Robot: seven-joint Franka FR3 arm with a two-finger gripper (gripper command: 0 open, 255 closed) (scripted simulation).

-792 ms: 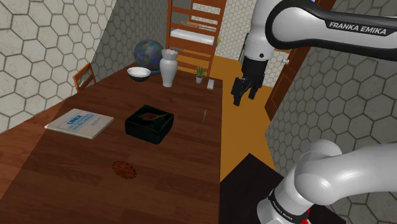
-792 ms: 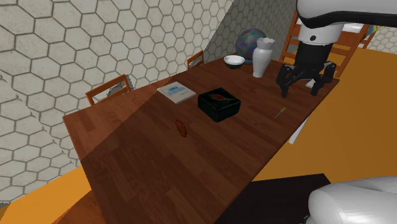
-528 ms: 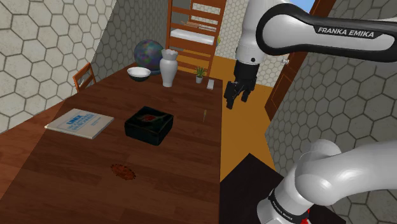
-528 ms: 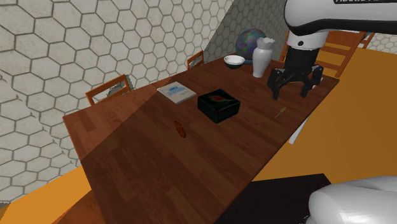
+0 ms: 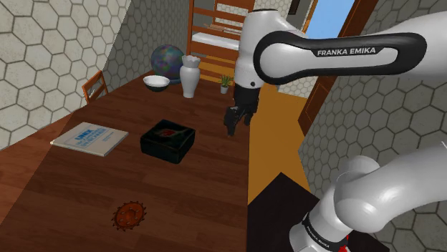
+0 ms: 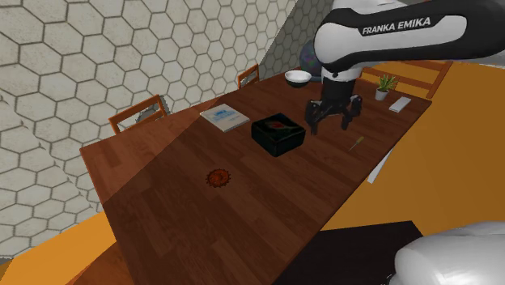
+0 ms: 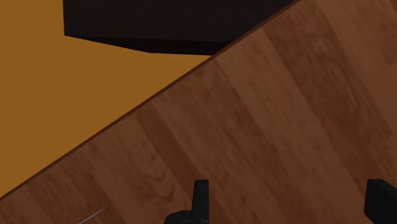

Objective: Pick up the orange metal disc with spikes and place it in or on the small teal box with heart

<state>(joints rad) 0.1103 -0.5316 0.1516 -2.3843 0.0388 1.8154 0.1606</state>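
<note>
Overhead in the shoulder view, the black hand (image 5: 231, 130) hangs above the worktop's (image 5: 200, 186) right edge, beside the dark box with a red heart (image 5: 169, 138). The orange spiked disc (image 5: 130, 215) lies flat nearer the camera, well apart. The second exterior view puts the disc left of the box. The wrist view shows the fingers spread wide over bare wood.

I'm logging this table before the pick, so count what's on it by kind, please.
orange spiked disc: 1
black box: 1
book: 1
white bowl: 1
white vase: 1
globe: 1
potted plant: 1
thin stick: 1
white slab: 1
Total: 9
</note>
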